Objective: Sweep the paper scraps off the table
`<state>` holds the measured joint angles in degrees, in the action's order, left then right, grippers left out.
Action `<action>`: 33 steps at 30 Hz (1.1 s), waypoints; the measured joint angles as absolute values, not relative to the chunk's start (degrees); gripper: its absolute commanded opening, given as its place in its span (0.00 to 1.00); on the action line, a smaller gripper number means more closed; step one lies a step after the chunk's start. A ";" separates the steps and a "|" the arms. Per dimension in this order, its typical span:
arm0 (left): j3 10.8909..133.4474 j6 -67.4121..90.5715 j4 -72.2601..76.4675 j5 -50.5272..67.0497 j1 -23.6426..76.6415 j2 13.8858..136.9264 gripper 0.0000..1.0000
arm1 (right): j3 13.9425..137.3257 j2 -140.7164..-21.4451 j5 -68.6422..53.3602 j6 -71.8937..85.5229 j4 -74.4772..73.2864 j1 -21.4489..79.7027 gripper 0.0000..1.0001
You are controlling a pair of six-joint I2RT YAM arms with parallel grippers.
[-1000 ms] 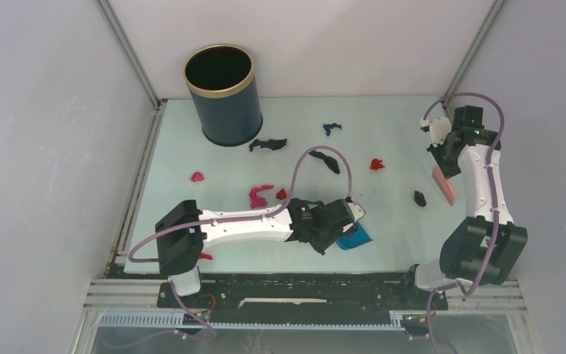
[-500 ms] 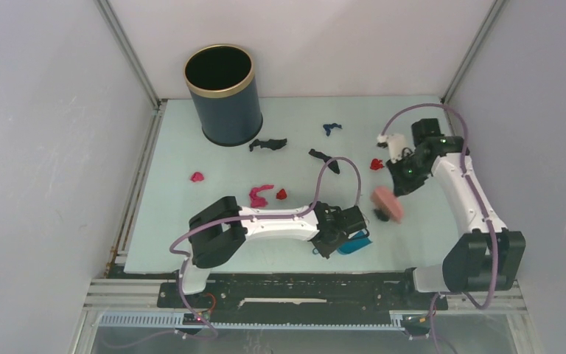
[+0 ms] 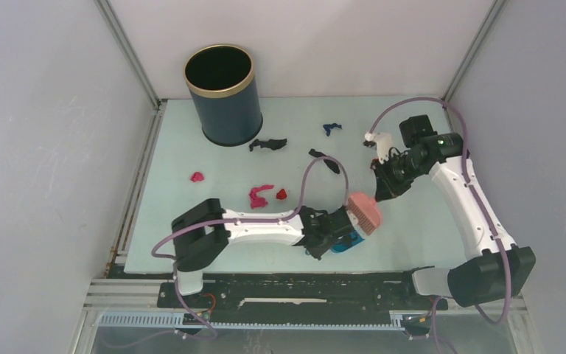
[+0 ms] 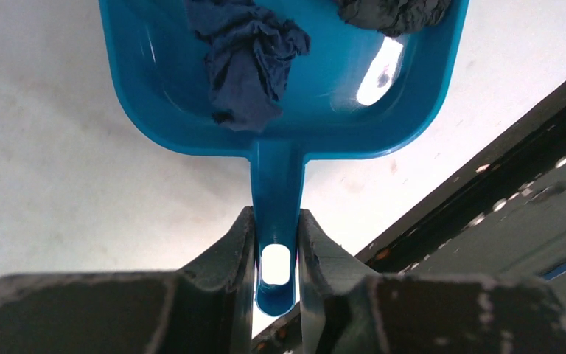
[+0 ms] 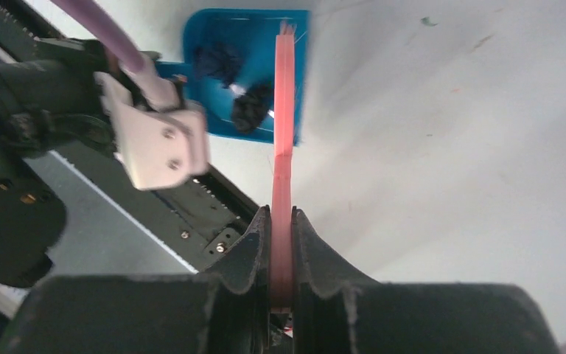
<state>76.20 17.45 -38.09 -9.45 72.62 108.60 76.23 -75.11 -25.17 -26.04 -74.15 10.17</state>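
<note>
Left gripper (image 4: 276, 221) clamped on blue plastic dustpan (image 4: 191, 110) handle, near centre | right gripper (image 5: 281, 221) clamped on pink hand brush (image 5: 284, 110) at pan mouth | two dark crumpled paper scraps (image 4: 247, 59) inside, others farther left on mint-green table (image 3: 191, 158) | pan lip should stay flat, brush strokes short.

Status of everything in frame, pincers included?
dustpan, resting on table, gripped by handle
brush, gripped, head at dustpan mouth
paper scraps, two in dustpan, several loose on table
bin, upright, open top
left pincer, shut on dustpan
right pincer, shut on brush
</note>
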 measured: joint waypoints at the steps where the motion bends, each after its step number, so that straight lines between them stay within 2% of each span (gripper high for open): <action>1: 73.93 17.89 -37.54 -10.26 72.62 106.80 0.00 | 77.47 -75.18 -24.34 -26.26 -74.52 10.07 0.00; 5: 67.79 18.76 -36.32 -12.53 72.60 100.75 0.00 | 91.29 -79.57 -19.68 -28.60 -77.91 7.75 0.00; 9: 66.87 19.07 -37.26 -13.34 72.14 97.27 0.00 | 107.07 -89.10 -12.45 -32.01 -77.34 5.65 0.00; 13: 67.75 19.03 -40.64 -12.84 71.37 96.31 0.00 | 112.95 -98.06 -4.23 -35.35 -73.28 5.21 0.00; 18: 69.06 19.00 -44.77 -10.39 68.40 96.31 0.00 | 113.21 -108.12 4.62 -38.00 -66.39 5.39 0.00; 23: 70.83 18.26 -46.61 -9.41 65.71 96.97 0.00 | 113.10 -114.37 5.58 -36.51 -62.89 5.61 0.00; 28: 74.04 15.97 -46.44 -7.73 63.29 100.29 0.00 | 104.44 -111.70 1.43 -33.78 -61.30 9.10 0.00; 33: 77.01 13.80 -46.30 -6.55 62.00 104.81 0.00 | 94.41 -103.37 -2.44 -30.87 -60.93 15.49 0.00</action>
<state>77.01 13.80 -46.30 -6.55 62.00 104.81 94.41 -103.37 -2.44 -30.87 -60.93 15.49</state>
